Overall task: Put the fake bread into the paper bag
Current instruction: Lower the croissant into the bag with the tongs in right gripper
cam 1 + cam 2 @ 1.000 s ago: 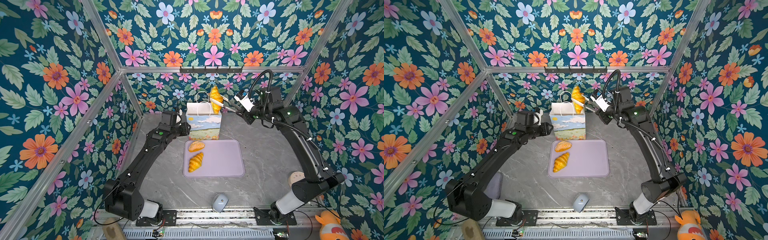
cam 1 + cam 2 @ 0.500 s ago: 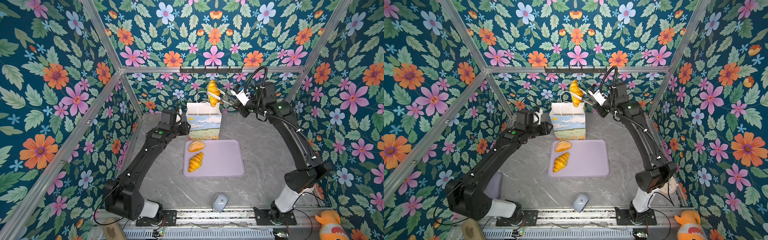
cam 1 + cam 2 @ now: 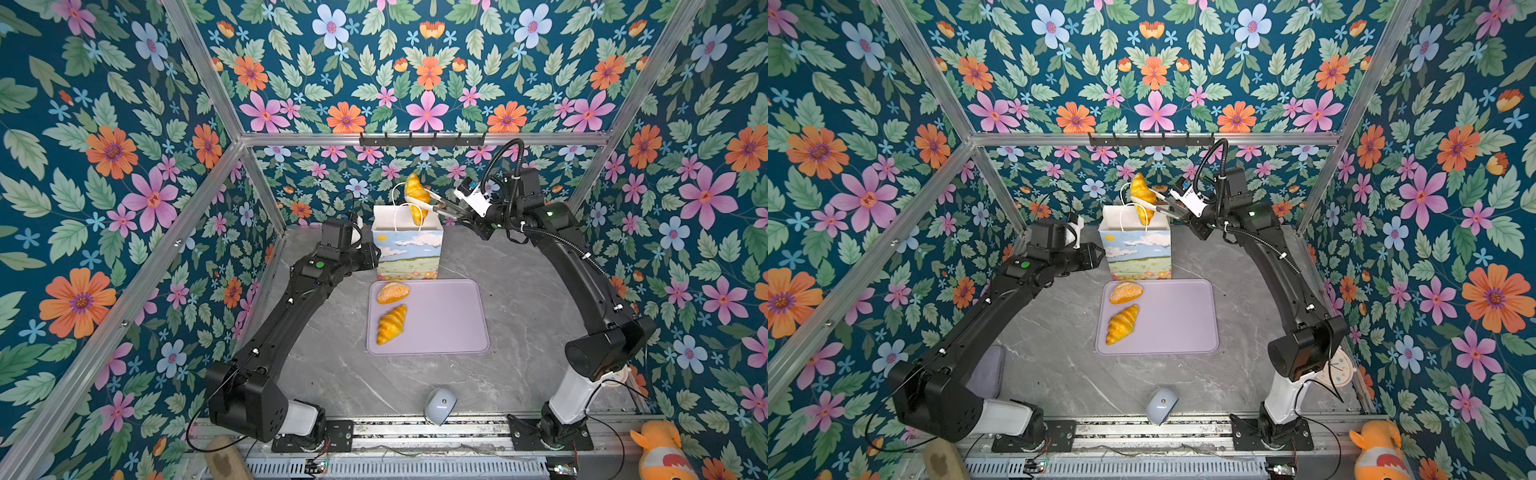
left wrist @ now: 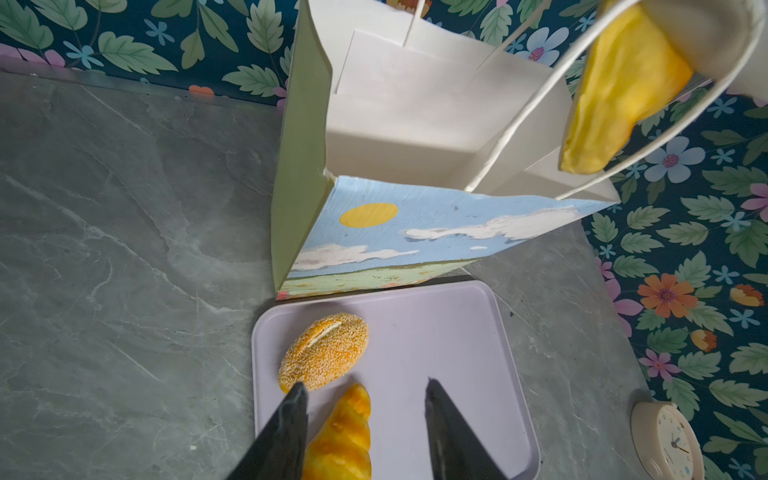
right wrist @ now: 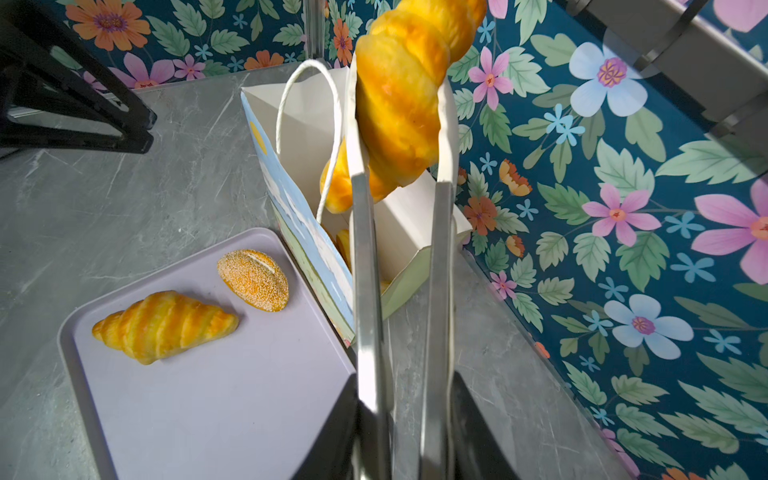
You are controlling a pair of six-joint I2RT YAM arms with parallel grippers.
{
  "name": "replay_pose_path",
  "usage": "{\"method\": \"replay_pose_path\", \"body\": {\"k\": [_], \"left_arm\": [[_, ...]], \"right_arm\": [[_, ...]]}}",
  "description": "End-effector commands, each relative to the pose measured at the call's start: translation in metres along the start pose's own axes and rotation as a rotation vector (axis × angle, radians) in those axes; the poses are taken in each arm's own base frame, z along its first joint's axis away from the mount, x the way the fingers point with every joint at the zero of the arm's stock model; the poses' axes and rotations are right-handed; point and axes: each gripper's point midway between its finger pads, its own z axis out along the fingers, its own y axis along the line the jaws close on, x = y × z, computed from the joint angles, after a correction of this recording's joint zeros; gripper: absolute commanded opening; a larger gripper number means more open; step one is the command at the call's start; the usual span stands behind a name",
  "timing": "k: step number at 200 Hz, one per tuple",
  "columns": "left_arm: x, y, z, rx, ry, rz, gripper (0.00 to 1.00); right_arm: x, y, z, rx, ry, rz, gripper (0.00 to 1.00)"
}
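The paper bag (image 3: 409,253) (image 3: 1138,253) stands upright and open at the back of the table. My right gripper (image 3: 453,208) (image 3: 1173,208) (image 5: 405,386) is shut on metal tongs (image 5: 365,270). The tongs pinch a ridged croissant (image 3: 417,195) (image 3: 1142,193) (image 5: 403,104) (image 4: 615,95) of fake bread, which hangs over the bag's mouth between the cord handles. A yellow piece (image 5: 343,245) shows inside the bag. A seeded bun (image 3: 392,292) (image 4: 324,353) and a second croissant (image 3: 391,323) (image 5: 166,324) lie on the lilac tray (image 3: 449,320). My left gripper (image 3: 372,253) (image 4: 365,384) is open and empty, left of the bag.
A grey computer mouse (image 3: 439,409) lies near the front edge. A small clock (image 3: 1343,370) sits by the right arm's base. An orange plush toy (image 3: 660,453) and a tan block (image 3: 224,459) sit at the front corners. Flowered walls enclose the table.
My right gripper has carried the tongs and croissant a little to the left, over the bag's opening. The left arm has not moved.
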Motion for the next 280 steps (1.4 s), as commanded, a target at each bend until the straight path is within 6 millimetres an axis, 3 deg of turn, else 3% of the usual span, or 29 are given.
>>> {"method": "replay_pose_path", "body": {"k": [1, 90, 280], "left_arm": [[-0.004, -0.001, -0.001, 0.000, -0.009, 0.007, 0.47], [-0.004, -0.001, 0.005, 0.000, 0.002, 0.010, 0.47], [0.004, 0.003, 0.003, -0.006, 0.007, 0.008, 0.47]], "right_arm": [[-0.006, 0.001, 0.005, -0.011, -0.036, -0.035, 0.30], [0.013, 0.010, 0.022, -0.068, 0.005, -0.040, 0.31], [0.025, 0.023, 0.018, -0.114, 0.060, -0.005, 0.38]]}}
